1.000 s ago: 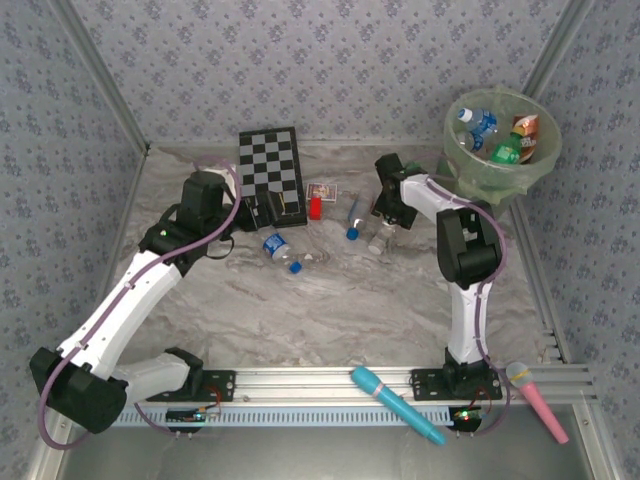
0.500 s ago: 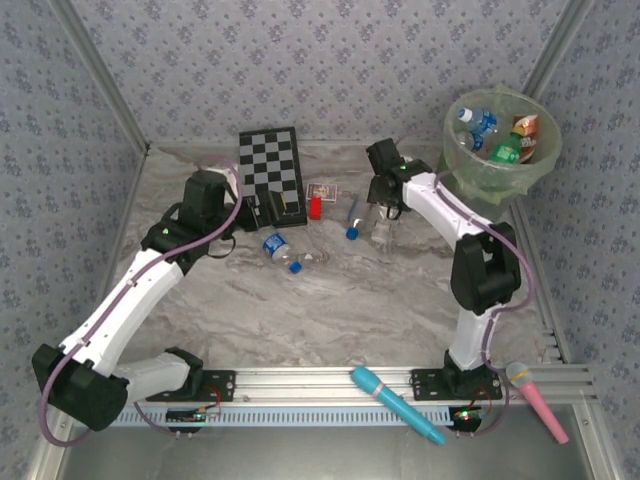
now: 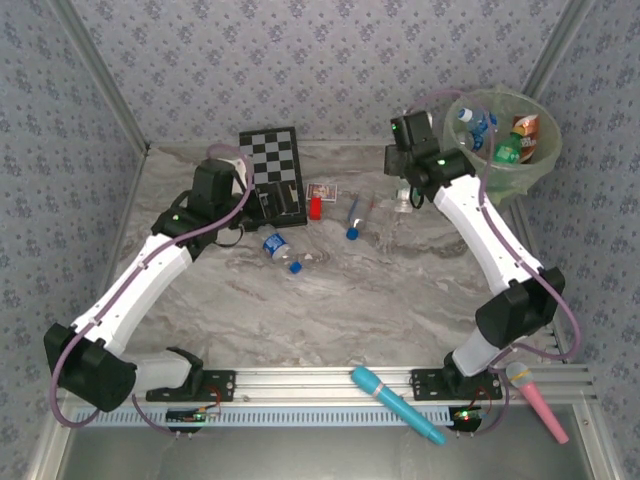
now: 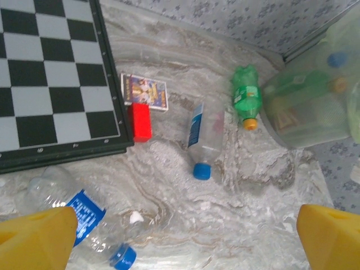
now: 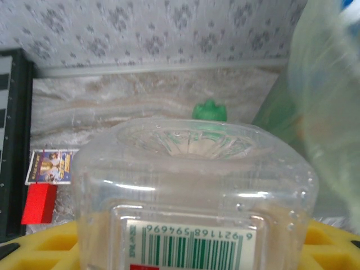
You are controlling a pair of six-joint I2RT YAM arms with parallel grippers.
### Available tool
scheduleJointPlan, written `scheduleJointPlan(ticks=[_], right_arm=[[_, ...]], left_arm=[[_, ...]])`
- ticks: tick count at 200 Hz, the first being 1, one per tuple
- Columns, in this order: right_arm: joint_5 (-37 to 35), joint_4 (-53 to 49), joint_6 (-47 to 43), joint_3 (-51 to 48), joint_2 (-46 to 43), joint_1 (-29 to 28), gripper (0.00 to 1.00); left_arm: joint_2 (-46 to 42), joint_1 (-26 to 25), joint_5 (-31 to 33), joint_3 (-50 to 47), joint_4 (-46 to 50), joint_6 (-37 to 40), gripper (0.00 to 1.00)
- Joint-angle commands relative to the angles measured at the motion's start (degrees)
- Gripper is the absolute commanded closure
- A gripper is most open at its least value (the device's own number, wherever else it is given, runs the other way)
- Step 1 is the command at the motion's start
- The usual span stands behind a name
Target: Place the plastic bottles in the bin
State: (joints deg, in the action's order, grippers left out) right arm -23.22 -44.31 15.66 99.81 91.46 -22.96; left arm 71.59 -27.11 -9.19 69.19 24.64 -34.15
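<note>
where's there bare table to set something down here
The wide marble stretch between the blue-capped bottle and the front rail is bare. Crowded farther back: chessboard, card, red block, a second clear bottle, a green bottle beside the bin.

A clear bottle [image 5: 191, 185] is gripped between the yellow fingers [image 5: 48, 242] of the right gripper [image 5: 188, 256], with its base and barcode toward the camera. Behind it, the end of a green bottle [image 5: 209, 109] shows on the marble table [image 5: 112, 107]. The bin [image 5: 326, 101] is at the right. At the left is a red block [image 5: 39, 202], with a small picture card [image 5: 50, 167] just behind it.
</note>
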Motion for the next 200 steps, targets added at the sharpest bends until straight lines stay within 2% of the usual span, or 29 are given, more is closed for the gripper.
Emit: scheduleJointPlan(ticks=[1,44,79,97,134,161,178,200], right_arm=[[-1.4,-1.3,-7.8,5.7,-2.1,2.5,0.42],[-4.1,0.8,-22.8,15.2,-0.7,6.0,0.42],[-8.6,6.5,-35.9,17.0,1.7,8.8,0.41],[-10.4,9.6,-40.9,15.6,2.6,10.2,0.40],[-15.2,25.8,-56.9,9.7,3.7,13.3,0.39],[-15.1,28.9,-59.5,9.1,5.4,15.8,0.39],[-15.4,34.2,-63.6,5.6,6.1,16.6,0.39],[-14.6,36.3,-64.7,2.1,6.8,17.7,0.39]], left_arm=[[0.8,-0.8,-2.1,3.0,-1.6,0.1,0.00],[1.3,-2.3,-1.9,3.9,-1.8,0.8,0.00],[0.7,-2.7,-1.6,3.0,-2.0,0.5,0.00],[0.5,-2.8,-1.4,2.7,-1.9,0.4,0.00],[0.3,-2.8,-1.2,2.5,-1.9,0.3,0.00],[0.1,-2.8,-1.5,2.1,-2.0,0.1,0.00],[-0.1,-2.8,-1.5,2.0,-2.0,0.1,0.00],[-0.1,-2.8,-1.4,2.4,-1.7,0.4,0.00]])
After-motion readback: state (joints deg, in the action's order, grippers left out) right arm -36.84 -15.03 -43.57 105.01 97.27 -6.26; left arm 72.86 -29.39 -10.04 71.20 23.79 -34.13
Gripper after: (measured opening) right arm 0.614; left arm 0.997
